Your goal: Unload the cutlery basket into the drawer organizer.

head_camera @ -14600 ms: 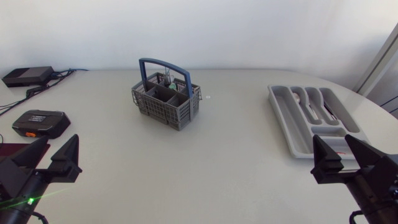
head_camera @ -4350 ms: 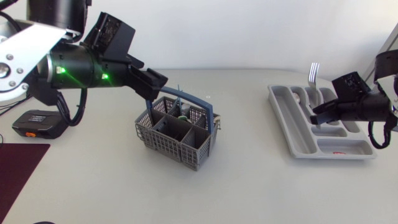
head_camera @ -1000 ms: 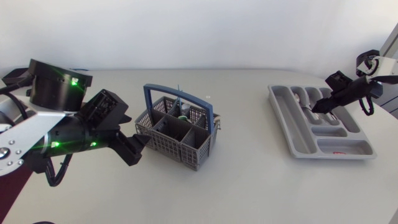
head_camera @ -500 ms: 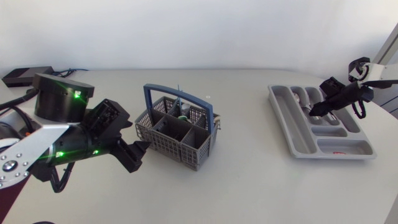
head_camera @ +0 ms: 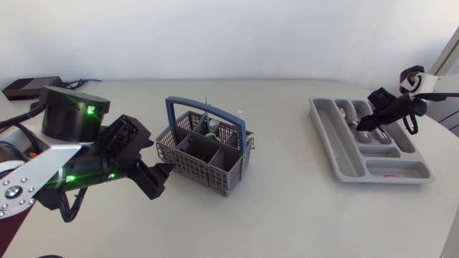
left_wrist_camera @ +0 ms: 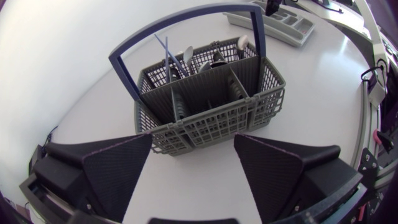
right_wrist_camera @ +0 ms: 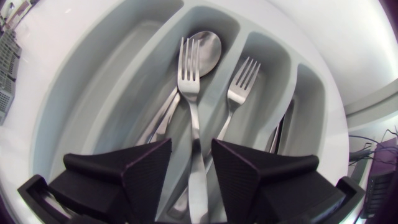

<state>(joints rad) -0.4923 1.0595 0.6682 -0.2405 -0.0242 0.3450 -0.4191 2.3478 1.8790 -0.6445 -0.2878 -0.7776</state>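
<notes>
The grey cutlery basket (head_camera: 204, 154) with a blue handle stands at mid-table; a spoon (left_wrist_camera: 188, 56) and other cutlery stick up in its far compartments. My left gripper (head_camera: 156, 179) hovers just left of it, open wide, with the basket (left_wrist_camera: 211, 99) ahead of its fingers and untouched. At the right, my right gripper (head_camera: 364, 123) hovers over the grey drawer organizer (head_camera: 344, 154). Its fingers (right_wrist_camera: 146, 165) stand a little apart. A fork (right_wrist_camera: 189, 93) lies in the tray below, its handle running through the gap, beside a spoon (right_wrist_camera: 208, 46) and a second fork (right_wrist_camera: 239, 87).
A black box (head_camera: 29, 86) with cables lies at the far left corner. A dark red mat (head_camera: 6, 233) shows at the near left edge. A tiny white speck (head_camera: 240, 111) lies behind the basket. Bare tabletop stretches between basket and organizer.
My right gripper's fingers have drawn closer together over the organizer, and it has moved a long way across and down. The left arm has settled a little; its gripper stays wide by the basket.
</notes>
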